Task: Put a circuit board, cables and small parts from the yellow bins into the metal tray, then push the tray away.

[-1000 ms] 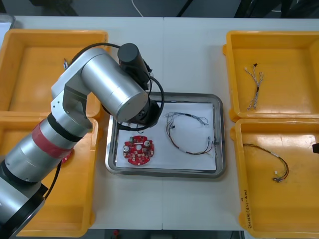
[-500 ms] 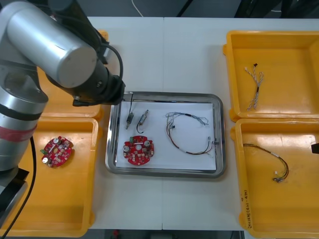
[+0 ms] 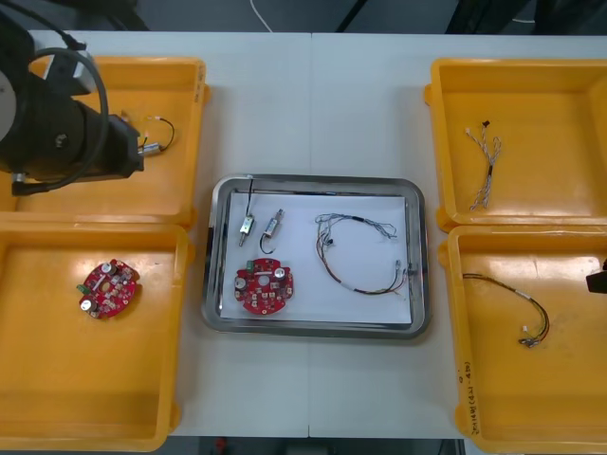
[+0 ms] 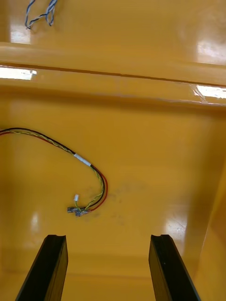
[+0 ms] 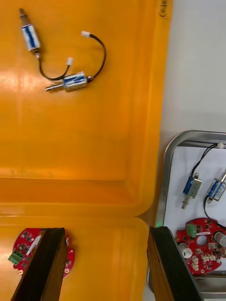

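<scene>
Front view: the metal tray (image 3: pixel 313 328) holds a circuit board (image 3: pixel 265 287), two small metal parts (image 3: pixel 247 227) and a cable (image 3: pixel 327 230). Left gripper (image 5: pixel 106 230) hangs released over the left yellow bins (image 5: pixel 94 141); right gripper (image 4: pixel 106 237), likewise released, hovers over a red and yellow cable (image 4: pixel 82 160).

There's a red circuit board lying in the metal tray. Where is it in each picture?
Front view: red circuit board in the metal tray, left near corner.
Left wrist view: beside a finger of the left gripper.
Right wrist view: faces a yellow bin instead.
Shared landmark: small metal parts beside it.
</scene>
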You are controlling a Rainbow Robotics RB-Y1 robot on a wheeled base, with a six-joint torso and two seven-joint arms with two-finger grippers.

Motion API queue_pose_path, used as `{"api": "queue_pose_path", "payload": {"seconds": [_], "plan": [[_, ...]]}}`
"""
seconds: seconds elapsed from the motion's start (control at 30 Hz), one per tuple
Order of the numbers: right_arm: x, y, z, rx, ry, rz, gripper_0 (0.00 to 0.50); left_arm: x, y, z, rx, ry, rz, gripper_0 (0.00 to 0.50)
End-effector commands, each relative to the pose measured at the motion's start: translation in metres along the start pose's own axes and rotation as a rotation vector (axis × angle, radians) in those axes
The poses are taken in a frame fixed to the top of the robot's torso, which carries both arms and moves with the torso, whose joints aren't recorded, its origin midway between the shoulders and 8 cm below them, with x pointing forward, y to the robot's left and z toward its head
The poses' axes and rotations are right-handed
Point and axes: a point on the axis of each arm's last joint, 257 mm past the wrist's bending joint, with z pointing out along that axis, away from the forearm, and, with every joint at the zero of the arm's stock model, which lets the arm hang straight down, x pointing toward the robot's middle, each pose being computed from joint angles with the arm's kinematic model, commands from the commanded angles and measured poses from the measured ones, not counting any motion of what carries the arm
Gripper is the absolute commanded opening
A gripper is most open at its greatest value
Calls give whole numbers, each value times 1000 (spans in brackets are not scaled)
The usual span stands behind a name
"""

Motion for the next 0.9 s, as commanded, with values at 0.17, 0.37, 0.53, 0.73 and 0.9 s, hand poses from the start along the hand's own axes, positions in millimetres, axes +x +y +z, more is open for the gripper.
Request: {"api": "queue_pose_path", "payload": {"seconds": [0.17, 0.37, 0.53, 0.73, 0.9], "plan": [[-30, 34, -11, -15, -35, -189, 500, 24, 68, -20, -75, 11, 63, 500], [-41, 60, -10, -51, -43, -264, 500, 44, 97, -23, -114, 38, 47, 500], [-48, 86, -9, -88, -43, -342, 500, 60, 109, -22, -124, 67, 30, 500], [-48, 119, -9, -122, -32, -452, 500, 75, 117, -22, -136, 92, 34, 500], [-50, 147, -13, -147, -43, -543, 500, 86, 117, -22, -130, 115, 74, 500]]}}
